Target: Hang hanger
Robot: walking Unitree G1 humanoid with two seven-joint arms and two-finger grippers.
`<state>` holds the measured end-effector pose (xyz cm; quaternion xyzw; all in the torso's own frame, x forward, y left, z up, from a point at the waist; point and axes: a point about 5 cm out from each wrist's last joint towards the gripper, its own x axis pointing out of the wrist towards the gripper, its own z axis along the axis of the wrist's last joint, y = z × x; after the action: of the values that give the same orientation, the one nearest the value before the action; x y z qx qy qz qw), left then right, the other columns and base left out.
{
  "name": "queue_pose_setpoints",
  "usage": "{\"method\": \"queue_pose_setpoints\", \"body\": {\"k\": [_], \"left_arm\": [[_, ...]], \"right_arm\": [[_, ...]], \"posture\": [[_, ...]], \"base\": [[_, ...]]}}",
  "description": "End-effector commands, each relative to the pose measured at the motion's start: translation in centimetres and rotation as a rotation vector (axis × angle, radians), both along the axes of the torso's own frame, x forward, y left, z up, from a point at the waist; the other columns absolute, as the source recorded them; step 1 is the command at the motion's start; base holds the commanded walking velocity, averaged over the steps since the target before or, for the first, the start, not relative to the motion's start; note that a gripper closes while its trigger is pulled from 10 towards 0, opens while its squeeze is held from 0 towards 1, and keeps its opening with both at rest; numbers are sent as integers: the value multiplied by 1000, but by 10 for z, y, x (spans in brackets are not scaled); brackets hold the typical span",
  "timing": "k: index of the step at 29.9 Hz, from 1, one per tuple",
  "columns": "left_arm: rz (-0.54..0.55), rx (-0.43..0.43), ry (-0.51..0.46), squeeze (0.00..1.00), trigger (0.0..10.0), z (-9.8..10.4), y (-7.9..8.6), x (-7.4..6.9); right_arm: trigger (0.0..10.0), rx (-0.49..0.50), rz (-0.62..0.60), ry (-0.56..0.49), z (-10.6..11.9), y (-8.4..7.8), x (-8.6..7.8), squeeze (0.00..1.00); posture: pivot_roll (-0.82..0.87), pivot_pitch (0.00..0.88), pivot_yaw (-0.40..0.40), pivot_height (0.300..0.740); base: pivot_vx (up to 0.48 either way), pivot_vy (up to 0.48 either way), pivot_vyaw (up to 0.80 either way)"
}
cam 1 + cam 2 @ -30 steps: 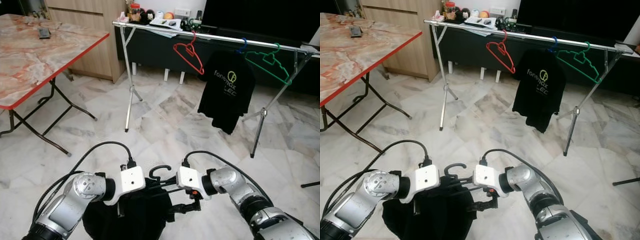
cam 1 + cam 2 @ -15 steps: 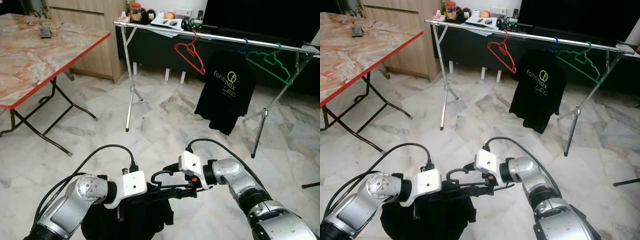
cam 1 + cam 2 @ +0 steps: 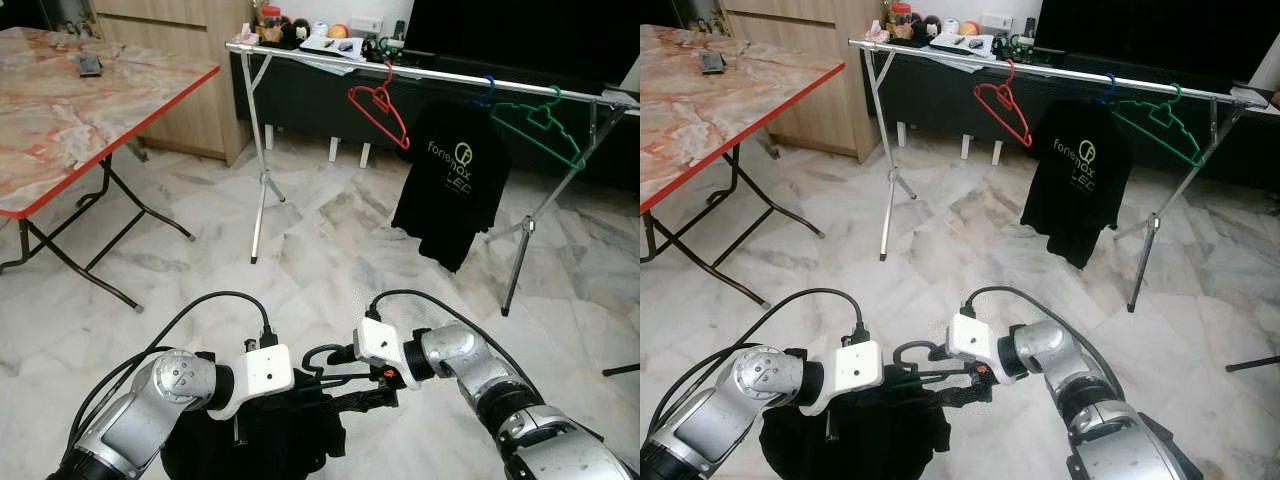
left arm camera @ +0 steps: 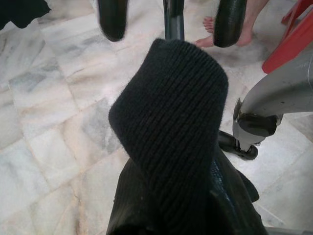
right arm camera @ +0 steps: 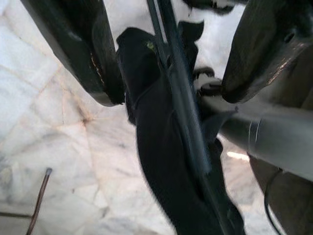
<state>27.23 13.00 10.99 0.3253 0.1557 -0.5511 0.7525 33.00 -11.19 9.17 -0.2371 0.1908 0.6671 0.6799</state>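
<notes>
A black hanger, hook upward, carries a black knit garment low in front of me. My left gripper reaches in from the left. In the left wrist view its fingers stand on either side of the hanger's bar, and a thick fold of the garment bulges up in front of the camera. My right gripper comes from the right, just below the hook. Its fingers are wide apart around the hanger's bar without touching it. The clothes rail stands farther ahead.
On the rail hang a red hanger, a black T-shirt and a green hanger. A red-edged folding table stands at the left. Marble floor lies between me and the rail. A person's bare foot is nearby.
My right gripper rose toward the hanger's hook, then sank a little beneath it. The left gripper, hanger and garment stay almost where they were.
</notes>
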Motion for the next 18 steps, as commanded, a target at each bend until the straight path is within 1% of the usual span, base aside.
{"method": "queue_pose_setpoints", "body": {"k": [1,4,5,6,7,8,18], "left_arm": [[-19,9,-15,0,10000,4,-2,-2],[-19,9,-17,0,10000,4,-2,-2],[-18,10,-18,0,10000,4,-2,-1],[-18,10,-18,0,10000,4,-2,-1],[-18,10,-19,0,10000,4,-2,-1],[-17,10,-20,0,10000,4,-1,-1],[-18,15,-12,0,10000,3,-1,-2]], "right_arm": [[10000,-22,-4,19,-5,-6,-3,0],[10000,-13,-8,13,-4,-5,-2,0],[4941,-3,-23,8,-4,-5,-1,0],[4941,-3,-23,8,-4,-5,-1,0],[902,0,-31,10,-3,-5,-1,0],[0,-4,-26,10,-4,-5,-1,0],[0,-8,-26,8,-4,-4,-1,0]], "posture": [[191,105,-79,740],[189,102,-78,740],[190,102,-78,740],[190,102,-78,740],[190,102,-78,740],[192,99,-78,740],[194,95,-77,740]], "base": [[0,0,0],[0,0,0],[0,0,0],[0,0,0],[0,0,0],[0,0,0],[0,0,0]]}}
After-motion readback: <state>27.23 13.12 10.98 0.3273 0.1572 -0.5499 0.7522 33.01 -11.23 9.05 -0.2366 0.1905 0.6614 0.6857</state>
